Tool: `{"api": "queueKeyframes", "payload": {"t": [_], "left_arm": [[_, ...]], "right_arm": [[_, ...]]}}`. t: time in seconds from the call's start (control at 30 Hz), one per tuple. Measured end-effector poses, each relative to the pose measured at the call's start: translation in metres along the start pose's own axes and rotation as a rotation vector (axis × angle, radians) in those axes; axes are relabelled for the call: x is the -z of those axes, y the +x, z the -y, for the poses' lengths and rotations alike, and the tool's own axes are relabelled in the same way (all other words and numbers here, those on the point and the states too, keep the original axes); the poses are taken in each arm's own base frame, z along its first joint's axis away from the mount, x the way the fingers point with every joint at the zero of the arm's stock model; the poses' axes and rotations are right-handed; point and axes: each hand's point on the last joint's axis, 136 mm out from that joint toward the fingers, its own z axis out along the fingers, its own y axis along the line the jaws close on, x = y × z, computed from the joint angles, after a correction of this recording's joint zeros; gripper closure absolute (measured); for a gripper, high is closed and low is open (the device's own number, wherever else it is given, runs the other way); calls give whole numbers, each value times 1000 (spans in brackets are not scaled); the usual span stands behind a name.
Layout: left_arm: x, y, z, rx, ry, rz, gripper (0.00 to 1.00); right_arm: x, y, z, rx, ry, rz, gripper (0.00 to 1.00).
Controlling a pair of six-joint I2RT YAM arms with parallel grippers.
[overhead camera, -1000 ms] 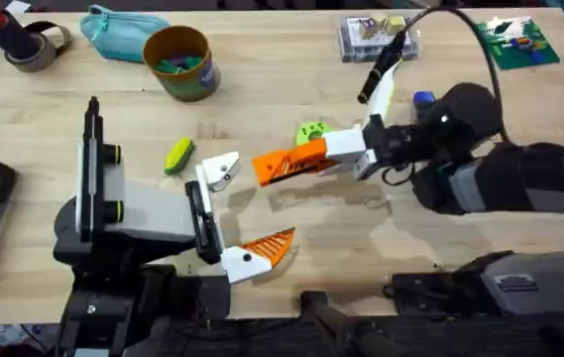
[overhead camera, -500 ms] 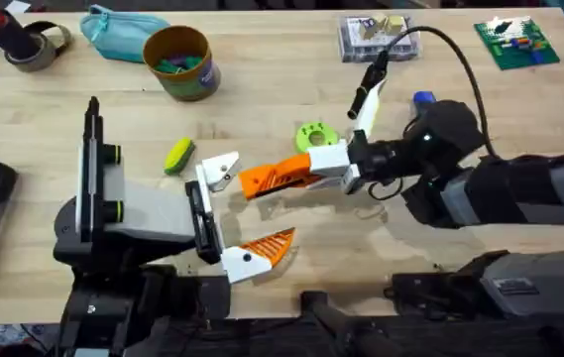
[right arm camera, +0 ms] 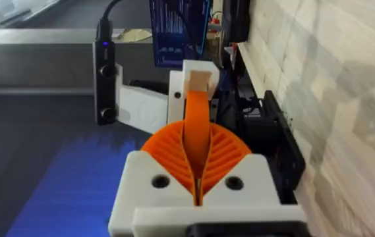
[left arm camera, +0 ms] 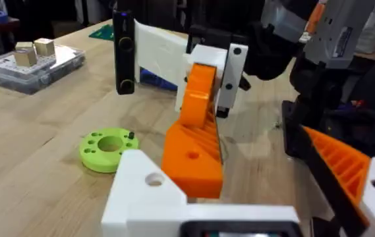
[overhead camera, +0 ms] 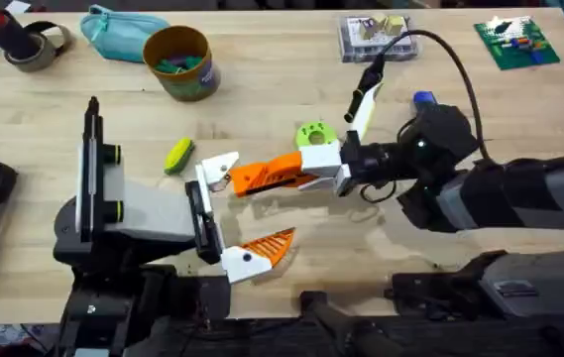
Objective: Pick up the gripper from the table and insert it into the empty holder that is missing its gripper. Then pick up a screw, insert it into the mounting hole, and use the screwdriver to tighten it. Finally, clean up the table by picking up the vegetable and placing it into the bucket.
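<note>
Overhead: right gripper (overhead camera: pixel 291 175) clamps the gripper (overhead camera: pixel 262 176) at the holder (overhead camera: pixel 220 171), mounting hole hidden.

My right gripper (overhead camera: pixel 306 171) shows white mounts and orange ribbed pads, clamped on the orange gripper (overhead camera: pixel 262 176) with its triangular lattice. The holder (overhead camera: pixel 220 171) is plain white. Beside it lies a yellow-green vegetable (overhead camera: pixel 178 155), and there's a lime-green disc (overhead camera: pixel 312 133) dotted with small holes. The bucket (overhead camera: pixel 177 62) is mustard yellow with colourful bits inside, next to a teal pouch (overhead camera: pixel 115 33). A bright blue screwdriver (overhead camera: pixel 423 99) handle peeks out. The table (overhead camera: pixel 262 79) is pale wood grain. A green board (overhead camera: pixel 515 44) sits at the far right corner.
</note>
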Motion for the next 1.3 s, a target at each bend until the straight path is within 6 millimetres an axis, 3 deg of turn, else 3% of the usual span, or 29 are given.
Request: {"api": "queueKeyframes", "payload": {"t": [1.3], "left_arm": [[0, 0, 0, 0, 0, 0, 14]], "right_arm": [[-3, 3, 0, -39, 0, -3, 979]]}}
